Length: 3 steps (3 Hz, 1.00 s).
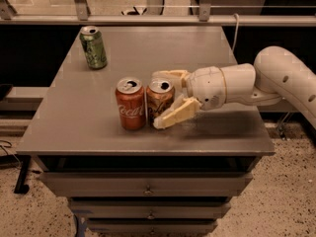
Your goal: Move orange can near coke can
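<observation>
The orange can, copper-orange with a silver top, stands upright on the grey table right next to the coke can, the red can with white script on its left. The two cans are almost touching. My gripper reaches in from the right with one cream finger in front of the orange can and the other finger behind it. The fingers sit around the can and are wide open.
A green can stands upright at the table's back left. The table has drawers below its front edge. A metal rail runs behind the table. My white arm stretches over the table's right side.
</observation>
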Tool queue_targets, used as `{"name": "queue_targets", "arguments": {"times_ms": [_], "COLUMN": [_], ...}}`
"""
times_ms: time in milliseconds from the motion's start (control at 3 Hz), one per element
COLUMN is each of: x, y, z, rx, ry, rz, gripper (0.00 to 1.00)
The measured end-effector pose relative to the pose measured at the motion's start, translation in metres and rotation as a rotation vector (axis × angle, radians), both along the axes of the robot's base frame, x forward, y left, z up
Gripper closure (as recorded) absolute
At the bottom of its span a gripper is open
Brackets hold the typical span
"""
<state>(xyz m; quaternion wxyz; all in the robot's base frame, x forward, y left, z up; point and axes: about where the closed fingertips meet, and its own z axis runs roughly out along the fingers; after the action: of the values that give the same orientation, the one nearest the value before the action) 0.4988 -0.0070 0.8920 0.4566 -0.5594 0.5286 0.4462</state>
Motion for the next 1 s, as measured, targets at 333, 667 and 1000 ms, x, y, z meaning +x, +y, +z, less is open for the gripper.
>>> {"name": "queue_targets", "arguments": {"times_ms": [333, 667, 1000], "x": [0.006, 0.027, 0.059], "y": [-0.01, -0.067, -0.142], "z": [-0.004, -0.011, -0.007], "rx": [-0.027, -0.1, -0.245], "ry": [0.002, -0.005, -0.019], "rz": [-0.02, -0.111, -0.224], "gripper": [0.0, 0.0, 0.0]}}
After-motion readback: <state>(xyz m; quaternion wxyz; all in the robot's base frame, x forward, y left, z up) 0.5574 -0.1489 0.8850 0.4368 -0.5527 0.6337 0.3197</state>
